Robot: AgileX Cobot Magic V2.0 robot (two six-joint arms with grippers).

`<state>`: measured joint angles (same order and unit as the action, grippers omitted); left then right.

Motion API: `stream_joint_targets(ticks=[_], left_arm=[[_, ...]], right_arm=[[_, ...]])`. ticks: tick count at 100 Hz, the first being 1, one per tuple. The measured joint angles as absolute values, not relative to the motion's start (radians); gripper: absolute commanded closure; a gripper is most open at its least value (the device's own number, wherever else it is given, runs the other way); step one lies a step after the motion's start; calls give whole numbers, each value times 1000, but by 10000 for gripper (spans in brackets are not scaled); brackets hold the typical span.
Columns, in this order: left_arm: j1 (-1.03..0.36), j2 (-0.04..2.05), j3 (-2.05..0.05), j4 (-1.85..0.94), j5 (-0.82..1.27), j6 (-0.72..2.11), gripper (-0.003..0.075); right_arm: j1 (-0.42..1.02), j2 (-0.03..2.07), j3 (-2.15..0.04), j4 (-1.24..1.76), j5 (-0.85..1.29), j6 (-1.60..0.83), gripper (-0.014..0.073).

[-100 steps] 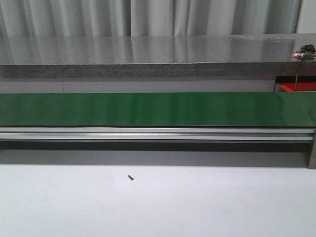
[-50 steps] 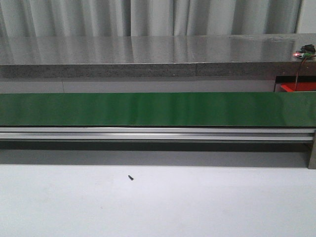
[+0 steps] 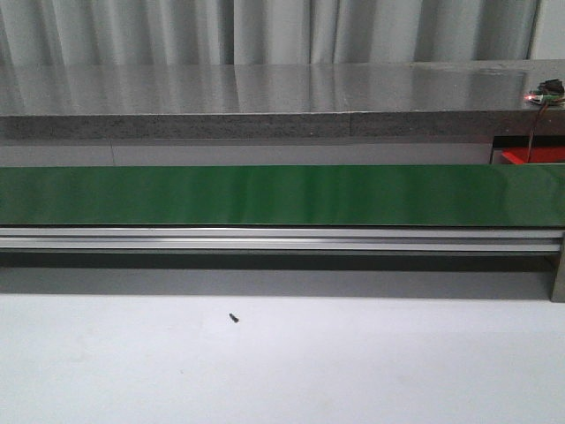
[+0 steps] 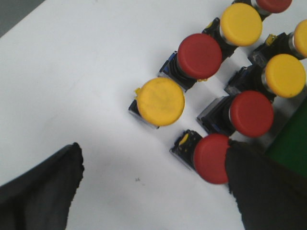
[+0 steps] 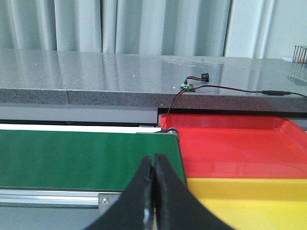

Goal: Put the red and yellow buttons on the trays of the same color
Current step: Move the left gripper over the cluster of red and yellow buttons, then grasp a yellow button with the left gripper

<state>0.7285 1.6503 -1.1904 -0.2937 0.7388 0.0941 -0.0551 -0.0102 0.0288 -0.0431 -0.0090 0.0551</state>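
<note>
1. Left gripper (image 4: 153, 191): you are seeing its two dark fingers (image 4: 41, 191) spread wide apart over the white table (image 4: 72, 72), gripping nothing. One finger is overlapping the edge of the nearest red button (image 4: 212, 158).

2. Buttons, left wrist view: a cluster is sitting on the table between and beyond the fingers. A yellow button (image 4: 160, 101) is lying closest to the gap, with red ones (image 4: 199, 56) (image 4: 251, 114) just beside it and more yellow ones (image 4: 241, 24) (image 4: 285, 75) further along. All are resting on dark square bases, caps facing the camera.

3. Right gripper (image 5: 153, 191): you are looking at its fingers pressed together, nothing between them. It is hanging above the near rail at the end of the green belt (image 5: 86, 160).

4. Trays, right wrist view: a red tray (image 5: 240, 146) is lying just past the belt's end, and a yellow tray (image 5: 249, 201) is adjoining it on the nearer side. Both are showing bare floors.

5. Front view: you are seeing the belt (image 3: 282, 194) running across the width, a grey counter (image 3: 265, 97) behind it, and a small dark speck (image 3: 234, 317) on the table. Neither arm is showing here.
</note>
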Motion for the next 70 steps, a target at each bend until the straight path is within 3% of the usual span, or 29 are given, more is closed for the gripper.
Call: stream_joint_targets(ticks=[30, 70], left_arm=[[728, 1817, -1325, -325, 808, 94, 134], [728, 1897, -1342, -329, 816, 94, 134]], right_arm=[[-55, -10, 29, -43, -9, 55, 661], [-55, -10, 29, -43, -9, 55, 661]])
